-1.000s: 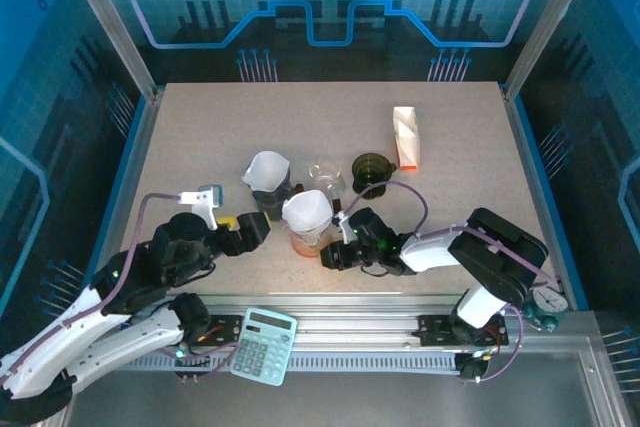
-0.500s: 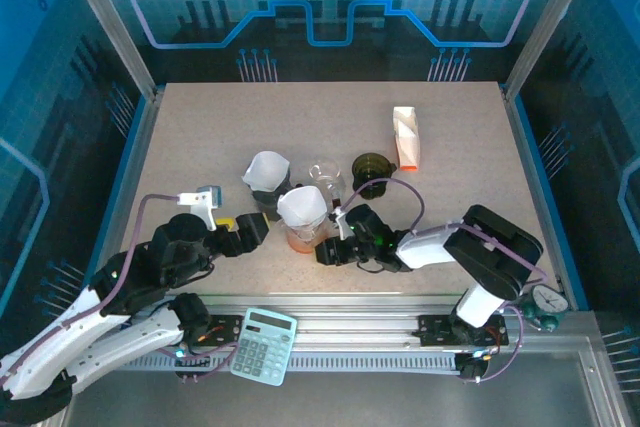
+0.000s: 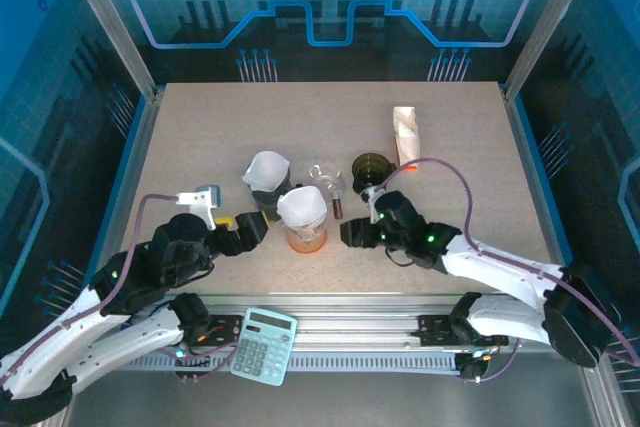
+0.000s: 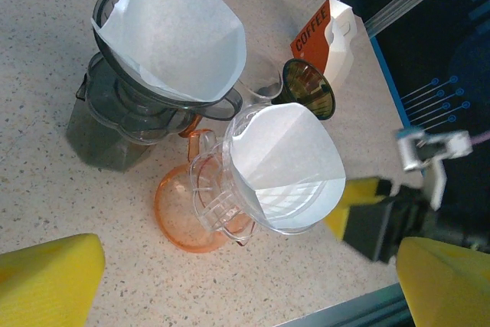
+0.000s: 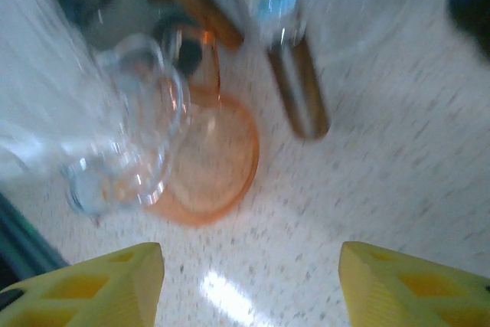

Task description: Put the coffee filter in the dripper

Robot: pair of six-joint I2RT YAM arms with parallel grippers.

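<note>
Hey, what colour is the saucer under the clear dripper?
The saucer is translucent orange, and it shows best in the left wrist view.

Left arm [image 3: 130,282]: is held raised at near left, forearm angled toward centre. Left gripper [image 3: 252,231]: points right, jaws spread wide, nothing held.

Right arm [image 3: 500,272]: stretched low from its near-right base, reaching left. Right gripper [image 3: 348,234]: points left, yellow fingers [image 5: 99,289] well apart, nothing between them.
</note>
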